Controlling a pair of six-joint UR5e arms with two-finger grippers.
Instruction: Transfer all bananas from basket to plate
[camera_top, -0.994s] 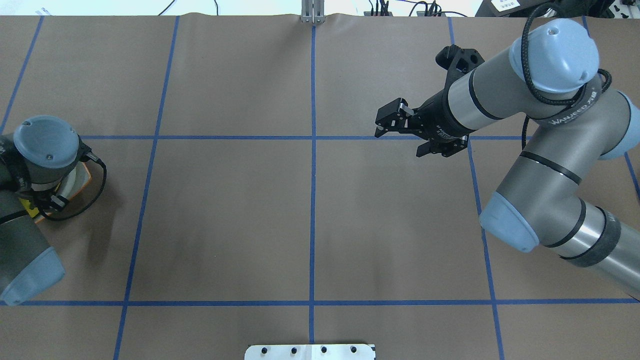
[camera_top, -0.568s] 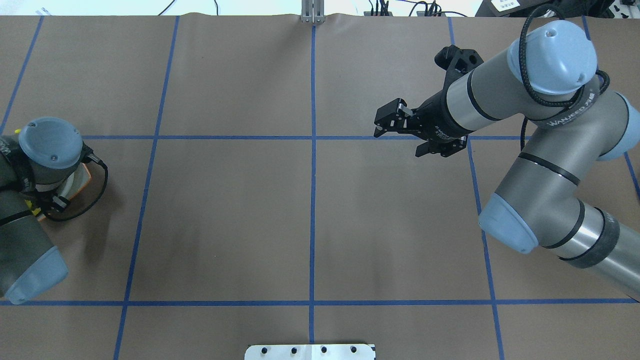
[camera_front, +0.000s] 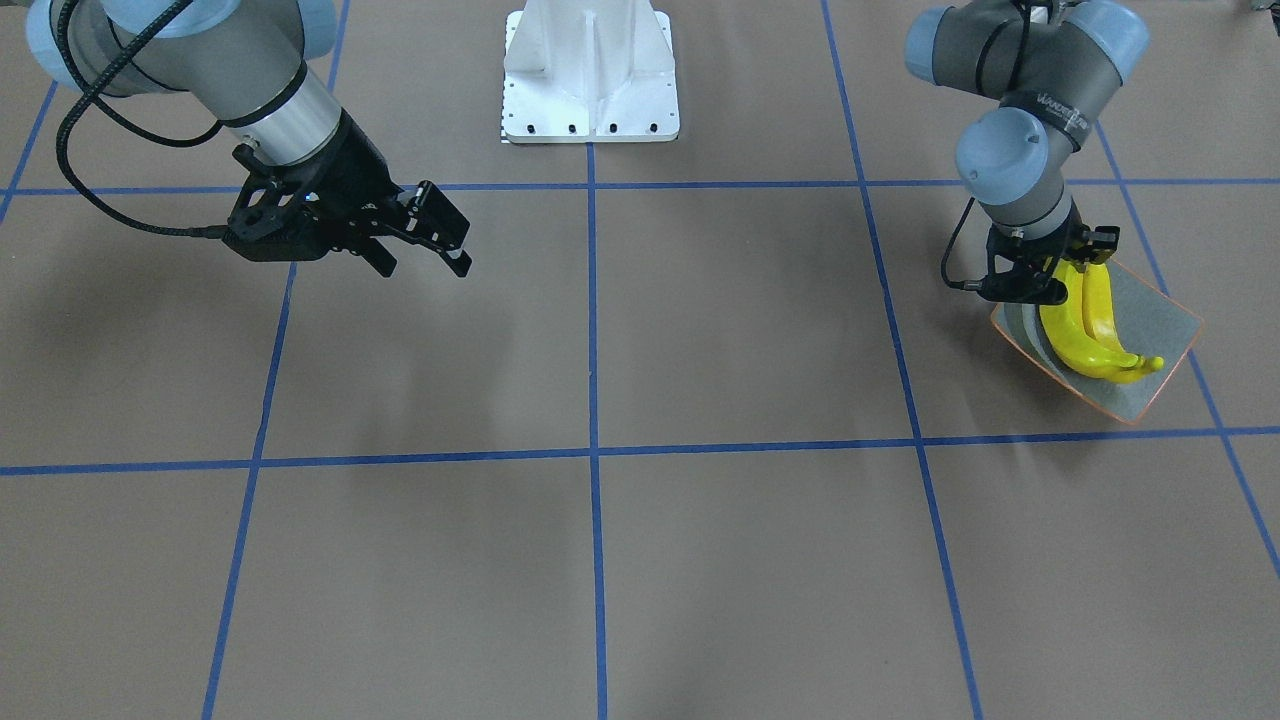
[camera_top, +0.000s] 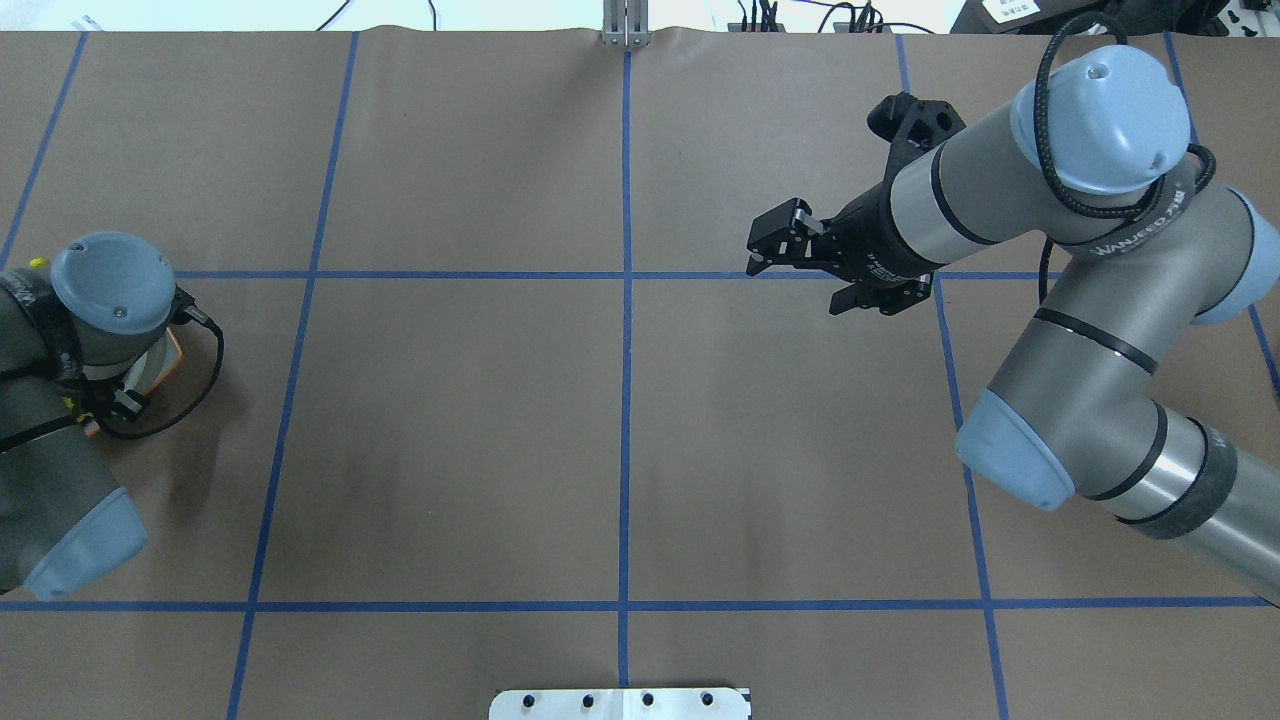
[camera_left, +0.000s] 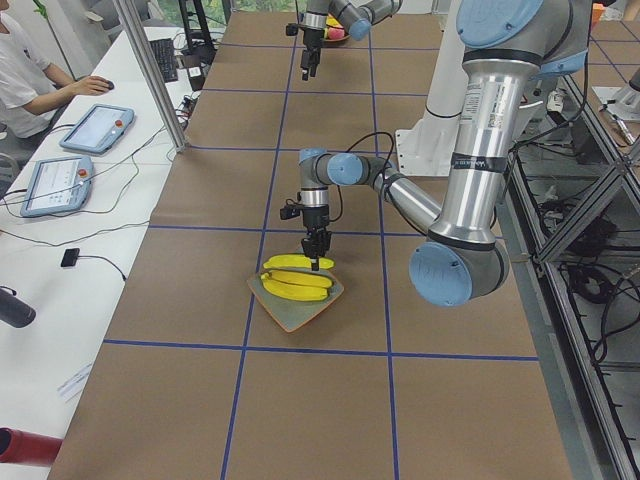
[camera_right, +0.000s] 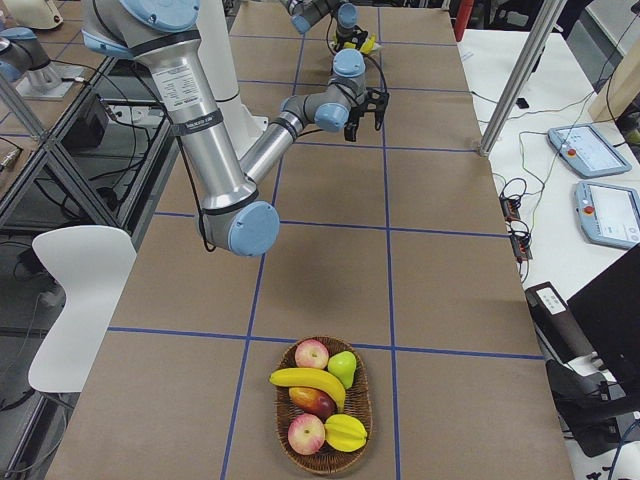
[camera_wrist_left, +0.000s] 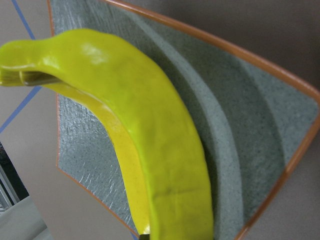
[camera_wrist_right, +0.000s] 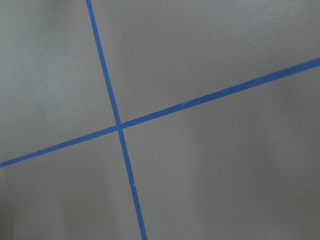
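The square grey-green plate with an orange rim sits at my left end of the table. Three yellow bananas lie on it, as the exterior left view shows. My left gripper is down at the plate, its jaws on either side of the top banana, which rests on another. One more banana lies in the wicker basket at the far right end. My right gripper is open and empty above the table's middle right.
The basket also holds apples and other fruit. The white robot base stands at the table's back middle. Blue tape lines cross the brown table. An operator sits at a side desk with tablets.
In the overhead view my left wrist has shifted slightly right over the plate. My right arm has barely moved and its gripper stays open.
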